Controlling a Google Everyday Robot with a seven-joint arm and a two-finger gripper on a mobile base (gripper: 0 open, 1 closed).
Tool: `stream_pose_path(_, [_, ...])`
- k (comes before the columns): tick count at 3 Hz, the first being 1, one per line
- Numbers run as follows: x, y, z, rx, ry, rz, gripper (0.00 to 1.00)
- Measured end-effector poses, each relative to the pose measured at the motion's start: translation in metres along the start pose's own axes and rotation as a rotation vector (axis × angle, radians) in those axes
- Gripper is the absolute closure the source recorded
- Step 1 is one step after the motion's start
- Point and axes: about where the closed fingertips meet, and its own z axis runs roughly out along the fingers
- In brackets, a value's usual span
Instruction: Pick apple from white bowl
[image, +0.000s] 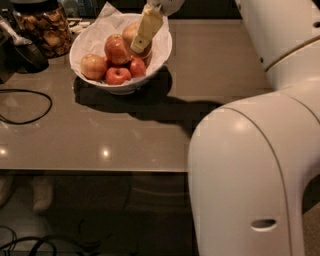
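The white bowl, lined with crumpled white paper, stands at the table's back left and holds several apples. A pale yellow-orange apple is held up at the bowl's back right, partly hidden behind my gripper. My gripper hangs slanted right over this apple, its tip gripping it. A larger red-streaked apple lies in the middle. A pale orange apple lies at the left. Two small red apples lie at the front.
A glass jar of brown snacks stands left of the bowl, with a dark object beside it. A black cable loops on the table's left. My white arm and base fill the right side. The table's front edge is near.
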Motion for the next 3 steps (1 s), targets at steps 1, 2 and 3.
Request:
stream_pose_path(1, [-0.019, 0.014, -0.024, 0.012, -0.022, -0.074, 1.00])
stream_pose_path(2, [-0.033, 0.027, -0.044, 0.025, -0.038, -0.131, 1.00])
stream_pose_path(3, [-0.034, 0.028, -0.045, 0.026, -0.040, -0.133, 1.00])
